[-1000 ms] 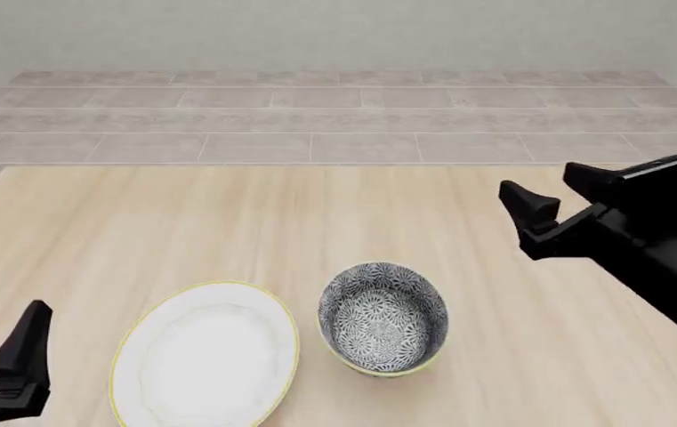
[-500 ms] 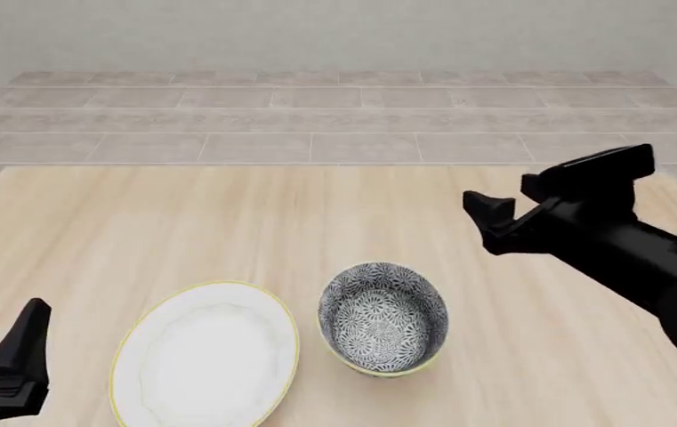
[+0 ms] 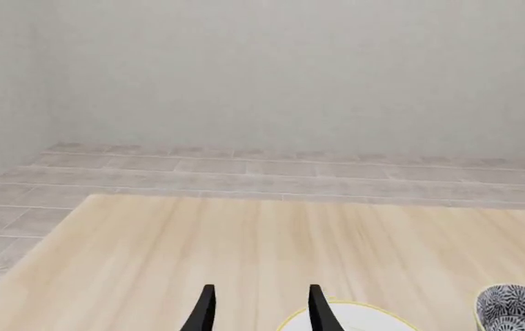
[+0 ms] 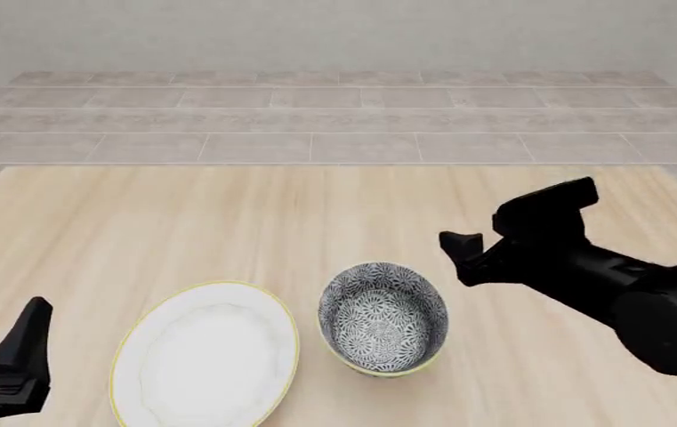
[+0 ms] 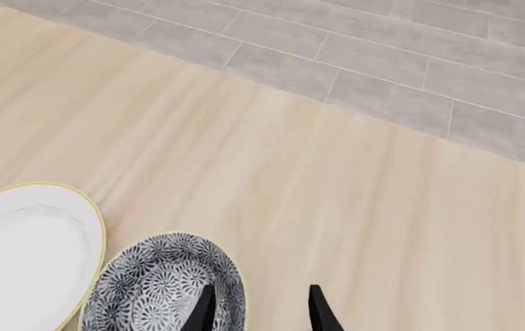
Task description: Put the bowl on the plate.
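The bowl (image 4: 383, 318), dark with a white floral pattern, stands on the table just right of the plate (image 4: 205, 354), a wide white one with a yellow rim. They sit close together, and I cannot tell if they touch. My right gripper (image 4: 477, 233) hangs open and empty above the table, up and to the right of the bowl. In the right wrist view its fingers (image 5: 205, 308) frame the near side of the bowl (image 5: 156, 289), with the plate (image 5: 23, 241) beyond. My left gripper (image 4: 0, 325) stands open at the front left, beside the plate (image 3: 354, 318).
The light wooden table (image 4: 196, 222) ends at a far edge, with a grey tiled floor (image 4: 338, 116) and a pale wall behind. The table's right edge runs close to the right arm (image 4: 635, 294). The bowl (image 3: 520, 307) shows at the edge of the left wrist view.
My right gripper has moved left and down toward the bowl, still open. The left gripper, bowl and plate have not moved.
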Robot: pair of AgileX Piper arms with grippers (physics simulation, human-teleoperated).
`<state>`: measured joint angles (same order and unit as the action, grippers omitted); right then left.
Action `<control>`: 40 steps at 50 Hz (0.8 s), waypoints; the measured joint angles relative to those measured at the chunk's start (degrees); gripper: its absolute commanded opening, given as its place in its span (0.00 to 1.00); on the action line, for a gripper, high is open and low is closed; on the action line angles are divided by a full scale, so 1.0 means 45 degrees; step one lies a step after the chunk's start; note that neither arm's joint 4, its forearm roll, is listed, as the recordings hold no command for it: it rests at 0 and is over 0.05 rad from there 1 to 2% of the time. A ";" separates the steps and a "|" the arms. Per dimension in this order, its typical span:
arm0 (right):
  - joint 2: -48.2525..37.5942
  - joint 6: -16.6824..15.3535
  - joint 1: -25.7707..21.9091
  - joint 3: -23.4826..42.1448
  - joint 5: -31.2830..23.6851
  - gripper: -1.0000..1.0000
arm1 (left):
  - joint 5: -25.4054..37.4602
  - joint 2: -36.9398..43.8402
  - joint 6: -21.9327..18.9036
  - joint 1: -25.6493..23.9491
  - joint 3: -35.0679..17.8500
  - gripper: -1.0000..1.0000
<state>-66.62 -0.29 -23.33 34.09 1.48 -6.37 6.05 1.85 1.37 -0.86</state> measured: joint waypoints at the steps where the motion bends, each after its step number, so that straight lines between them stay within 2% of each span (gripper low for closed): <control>1: -0.0053 0.0015 -0.0013 -0.0044 0.0031 1.00 | 0.0010 -0.0016 0.0003 0.0003 0.0006 1.00; 40: -0.2451 0.0488 -0.0118 -0.1088 0.2218 1.00 | 0.0023 -0.0201 -0.0026 0.0031 0.0143 1.00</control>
<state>-77.65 1.90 -23.86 29.20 11.46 -6.27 5.14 1.73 1.51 -0.22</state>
